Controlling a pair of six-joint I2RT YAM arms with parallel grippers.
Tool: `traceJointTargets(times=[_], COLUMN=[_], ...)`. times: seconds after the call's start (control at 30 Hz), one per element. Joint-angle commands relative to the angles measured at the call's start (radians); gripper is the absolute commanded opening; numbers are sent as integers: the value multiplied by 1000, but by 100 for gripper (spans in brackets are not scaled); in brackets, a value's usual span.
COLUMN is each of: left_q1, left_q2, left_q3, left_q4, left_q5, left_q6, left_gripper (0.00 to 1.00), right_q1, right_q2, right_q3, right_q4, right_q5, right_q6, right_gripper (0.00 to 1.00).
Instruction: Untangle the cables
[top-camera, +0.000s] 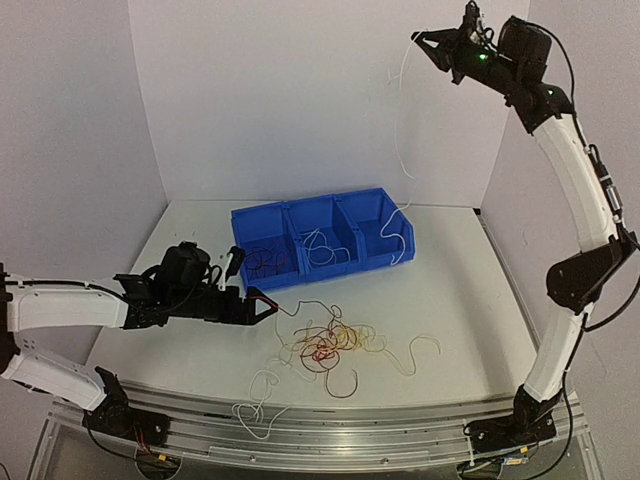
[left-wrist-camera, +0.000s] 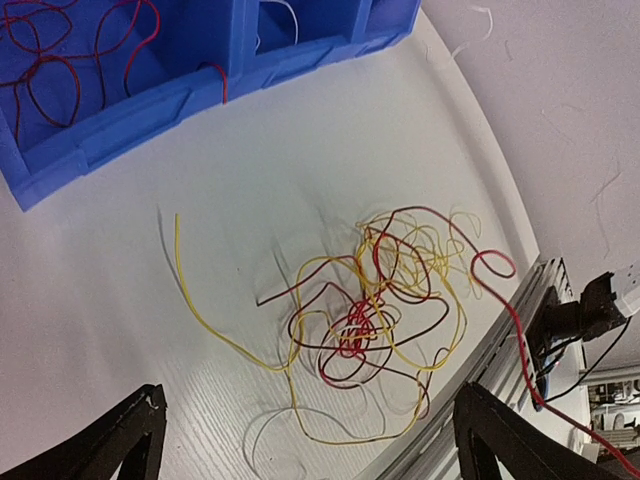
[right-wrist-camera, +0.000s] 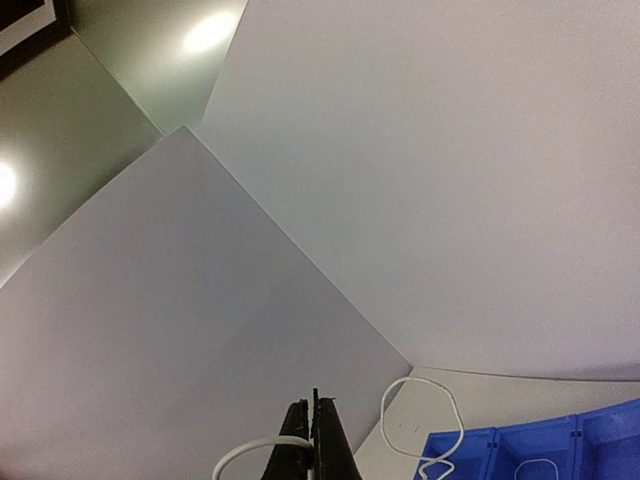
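A tangle of yellow, dark red and white cables lies on the table in front of the blue bin. In the left wrist view the tangle lies just ahead of my left gripper, which is wide open and empty. In the top view that gripper hovers low at the tangle's left. My right gripper is raised high at the back right, shut on a white cable that hangs down to the bin's right end. The right wrist view shows the jaws closed on it.
The bin has three compartments: dark red cables lie in the left one, white cables in the middle one. A loose white cable lies by the front metal rail. A red cable reaches up from the tangle to my left gripper. White walls stand behind and at both sides.
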Motion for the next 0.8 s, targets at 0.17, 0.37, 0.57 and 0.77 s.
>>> traceJointTargets(times=[0.17, 0.37, 0.57, 0.77], left_q1=[-84, -175, -191, -194], left_q2=[165, 308, 386, 395], left_q3=[100, 210, 270, 272], left_q4=[-84, -184, -202, -203], left_q5=[-29, -98, -102, -111], left_q6=[27, 48, 48, 45], left_gripper=[100, 100, 100, 100], right_q1=[139, 224, 273, 282], right_q2=[236, 278, 367, 538], right_q3=[189, 183, 201, 276], right_q4=[248, 362, 527, 712], right_q5=[207, 305, 461, 592], right_q6=[52, -20, -99, -138], right_gripper=[0, 0, 0, 0])
